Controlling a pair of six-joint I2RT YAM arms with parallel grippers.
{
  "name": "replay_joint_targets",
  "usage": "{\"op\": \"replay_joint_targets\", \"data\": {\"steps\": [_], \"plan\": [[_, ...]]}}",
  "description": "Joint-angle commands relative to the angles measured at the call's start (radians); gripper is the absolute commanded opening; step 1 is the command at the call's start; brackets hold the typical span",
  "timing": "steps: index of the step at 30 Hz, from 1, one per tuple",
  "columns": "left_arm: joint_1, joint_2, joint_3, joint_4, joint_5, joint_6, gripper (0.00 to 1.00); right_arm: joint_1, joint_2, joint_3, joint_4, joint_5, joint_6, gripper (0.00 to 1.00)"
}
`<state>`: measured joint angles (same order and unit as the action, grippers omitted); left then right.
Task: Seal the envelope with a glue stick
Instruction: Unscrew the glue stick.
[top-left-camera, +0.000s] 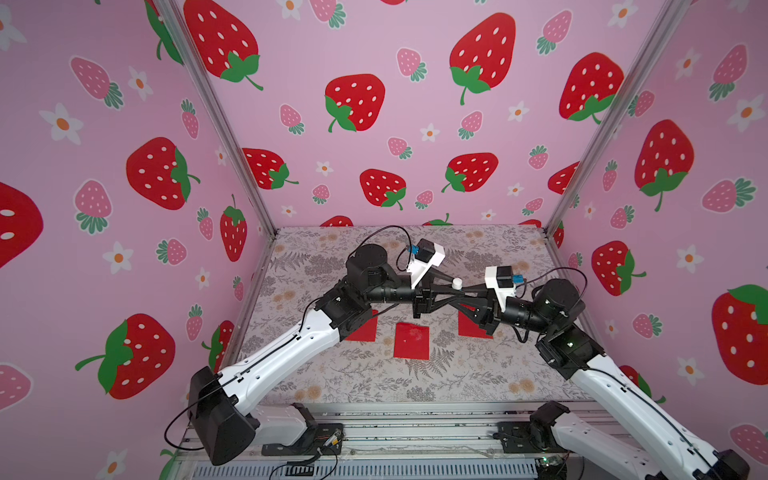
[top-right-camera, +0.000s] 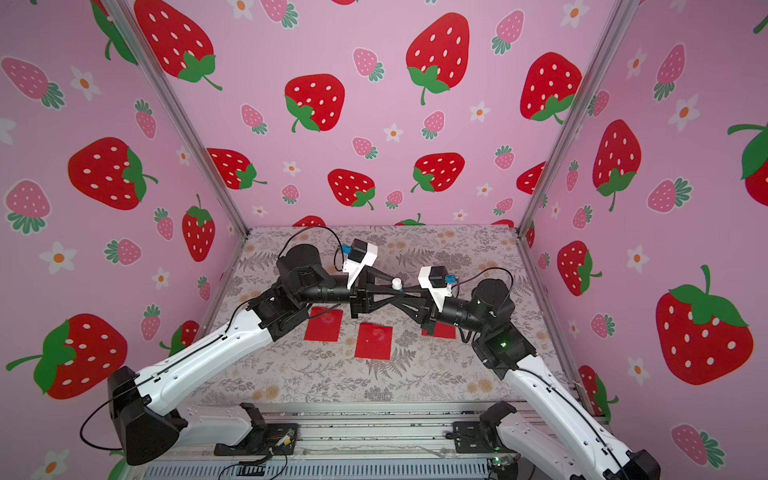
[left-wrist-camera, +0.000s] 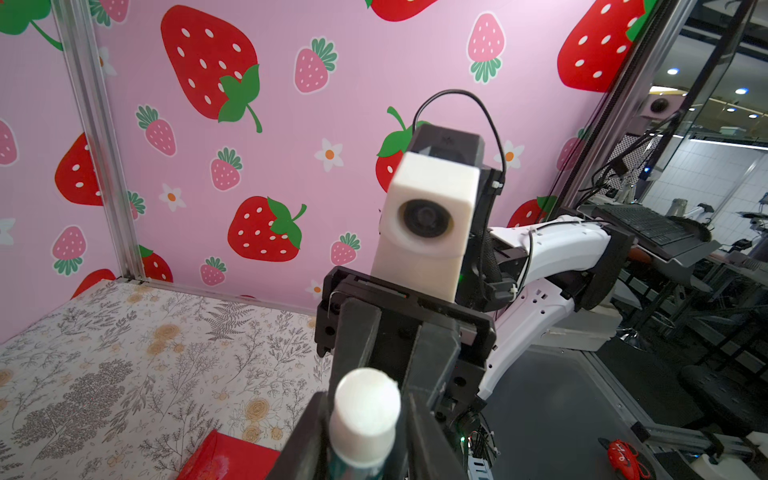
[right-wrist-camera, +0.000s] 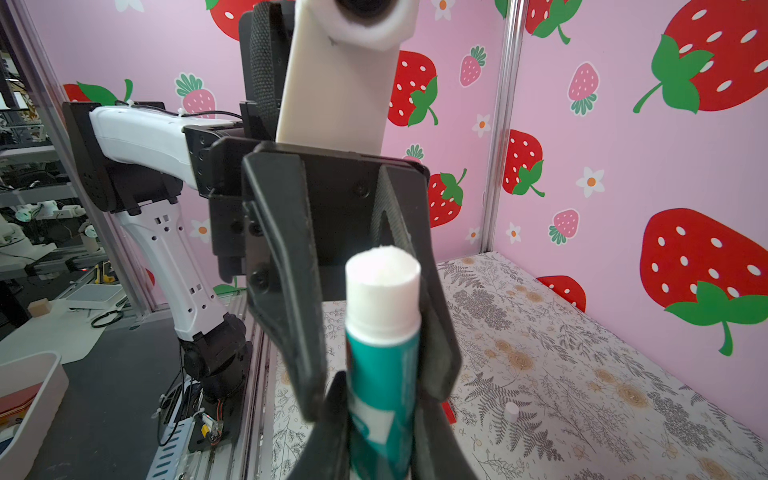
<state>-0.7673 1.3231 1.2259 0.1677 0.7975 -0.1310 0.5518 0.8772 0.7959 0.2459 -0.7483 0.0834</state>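
The right gripper (right-wrist-camera: 380, 453) was clamped on the glue stick (right-wrist-camera: 382, 365), which was held upright above the table (top-left-camera: 353, 374). The left gripper (left-wrist-camera: 363, 419) was set around its upper part with jaws apart, a gap being seen beside one finger.

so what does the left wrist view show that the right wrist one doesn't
Only left wrist: the right arm's boxy white wrist camera and the face of a flat red paper envelope. Only right wrist: a small white cap lying on the floral table cover. Both: the slim white glue stick with teal-green label, gripped by the right end effector, the left end effector open around its tip.
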Motion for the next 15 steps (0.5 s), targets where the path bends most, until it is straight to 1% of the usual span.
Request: {"op": "replay_joint_targets", "data": {"steps": [1,7,8,9,10,12,15], "plan": [[-0.012,0.011,0.047,0.016,0.037,0.013,0.28,0.005,0.001,0.02,0.035,0.006,0.008,0.0],[-0.016,0.01,0.049,0.016,0.039,0.016,0.17,0.005,-0.006,0.022,0.034,0.012,0.012,0.0],[-0.016,0.007,0.049,0.016,0.035,0.017,0.16,0.005,-0.006,0.02,0.033,0.017,0.012,0.05],[-0.016,0.003,0.049,0.018,0.032,0.017,0.16,0.005,-0.006,0.019,0.034,0.023,0.013,0.12],[-0.017,-0.001,0.049,0.018,0.028,0.016,0.15,0.005,-0.007,0.015,0.034,0.028,0.014,0.21],[-0.017,-0.011,0.05,0.02,0.022,0.018,0.14,0.005,-0.008,0.004,0.035,0.044,0.011,0.34],[-0.017,-0.025,0.049,0.019,0.011,0.02,0.14,0.005,-0.008,-0.01,0.033,0.062,0.007,0.37]]}}
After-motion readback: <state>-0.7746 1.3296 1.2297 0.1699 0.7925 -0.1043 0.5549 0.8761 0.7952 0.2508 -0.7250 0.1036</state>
